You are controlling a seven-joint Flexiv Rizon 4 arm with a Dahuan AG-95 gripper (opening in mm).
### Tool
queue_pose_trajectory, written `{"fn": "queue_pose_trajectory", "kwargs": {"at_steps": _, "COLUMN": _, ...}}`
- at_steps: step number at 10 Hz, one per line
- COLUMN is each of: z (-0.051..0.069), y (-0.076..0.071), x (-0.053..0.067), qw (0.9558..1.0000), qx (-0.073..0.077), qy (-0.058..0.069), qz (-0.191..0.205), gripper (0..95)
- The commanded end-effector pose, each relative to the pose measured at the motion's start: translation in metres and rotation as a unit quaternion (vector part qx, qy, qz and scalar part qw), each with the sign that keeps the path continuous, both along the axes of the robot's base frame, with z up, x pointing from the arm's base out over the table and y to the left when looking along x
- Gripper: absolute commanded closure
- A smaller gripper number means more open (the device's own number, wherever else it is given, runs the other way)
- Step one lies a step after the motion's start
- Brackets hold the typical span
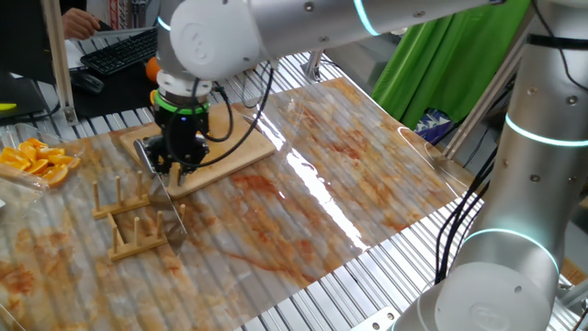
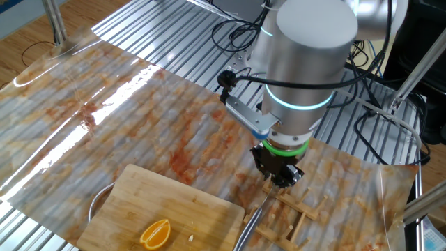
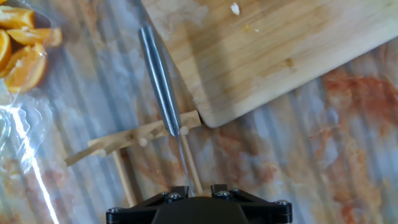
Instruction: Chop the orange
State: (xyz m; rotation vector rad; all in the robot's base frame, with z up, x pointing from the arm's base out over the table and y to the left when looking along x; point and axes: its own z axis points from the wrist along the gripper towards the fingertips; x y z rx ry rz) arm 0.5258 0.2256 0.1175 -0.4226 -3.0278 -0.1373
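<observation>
Knife [image 3: 160, 81] rests on the wooden rack [image 3: 134, 142], handle up off the mat, likely to leave room for the fingers. Gripper [image 3: 199, 188] points down over its blade end; jaws narrow, whether gripping cannot be told. Wedge [image 2: 155, 233] lies on the board [image 2: 132, 202], apart from the gripper. Board corner just beside the rack; open mat beyond.
</observation>
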Motion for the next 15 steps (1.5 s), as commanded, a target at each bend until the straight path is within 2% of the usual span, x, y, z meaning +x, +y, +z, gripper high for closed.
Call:
{"fn": "queue_pose_trajectory", "kwargs": {"at_steps": 1, "z": -0.005, "y": 0.003, "x": 0.003, "qw": 0.9999, "qx": 0.002, "qy": -0.004, "qz": 0.009, "gripper": 76.0}}
{"fn": "queue_pose_trajectory", "kwargs": {"at_steps": 3, "z": -0.01, "y": 0.005, "x": 0.005, "qw": 0.9999, "qx": 0.007, "qy": -0.004, "qz": 0.01, "gripper": 76.0}}
{"fn": "queue_pose_trajectory", "kwargs": {"at_steps": 4, "z": -0.015, "y": 0.007, "x": 0.006, "qw": 0.9999, "qx": 0.007, "qy": -0.005, "qz": 0.01, "gripper": 57.0}}
{"fn": "queue_pose_trajectory", "kwargs": {"at_steps": 15, "z": -0.054, "y": 0.012, "x": 0.012, "qw": 0.9988, "qx": 0.009, "qy": -0.016, "qz": 0.044, "gripper": 57.0}}
